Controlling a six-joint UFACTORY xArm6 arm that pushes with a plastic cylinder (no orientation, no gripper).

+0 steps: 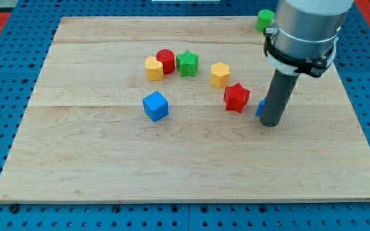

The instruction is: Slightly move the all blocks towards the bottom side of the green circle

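**Tip resting low-right on board, blocks lying mostly to its left**

My tip [272, 124] is sitting on the pale wooden board [185, 173], right of ctr. It's a plain dark rod w/ nothing to close or clasp, so it's holding nothing; rod is standing roughly upright under the grey arm housing [304, 29].

A small blue block [261, 106] is peeking out just left of the rod, touching or nearly so; most of it is hidden, shape can't be told. The red star-shaped block [236, 97] is lying just left of that, near the tip. The yellow hexagonal block [220, 74] is sitting up-left of the star. Further left, a cluster: green star-shaped block [187, 63], red cylinder block [166, 60], and yellow block [153, 67], the last two touching, green star just beside them. The blue cube [155, 106] is lying well apart to the tip's left, turned corner-on toward the view's bottom.

The green circle block [264, 19] is sitting above the tip at the board's top edge, partly hidden behind the arm. It's round, so no long axis or heading showing.

Board planks are running left-right; blue pegboard [18, 13] is surrounding it, w/ red matting at the view's top corners.
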